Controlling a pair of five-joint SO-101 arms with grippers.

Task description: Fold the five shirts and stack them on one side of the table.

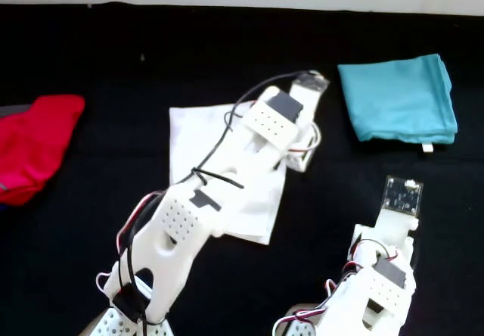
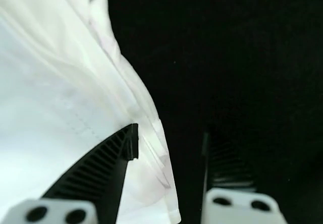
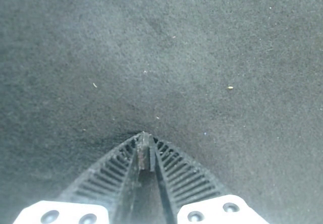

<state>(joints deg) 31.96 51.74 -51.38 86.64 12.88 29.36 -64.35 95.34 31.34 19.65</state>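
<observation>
Your left gripper (image 2: 170, 139) stands partly open and has hold of nothing. One finger (image 2: 108, 166) is over the white shirt (image 1: 198, 135) and the other is over the black table (image 1: 113, 48), so the shirt's layered edge runs between the jaws. You cannot tell from the wrist view whether the finger over the cloth touches it.

From above, the white shirt lies folded flat near the middle of the table. Your left arm (image 1: 181, 222) stretches across it from 7 o'clock towards 1 o'clock, its tip at the shirt's far corner.

The teal shirt (image 1: 397, 98) sits folded at 2 o'clock, well apart from the white one. The red shirt (image 1: 34, 143) lies bunched at 9 o'clock, at the table's edge.

Your right gripper (image 3: 145, 146) is fully closed, fingertips pressed together with nothing between them, above bare black cloth. Your right arm (image 1: 378, 275) stands at 5 o'clock, below the teal shirt and apart from every shirt.
</observation>
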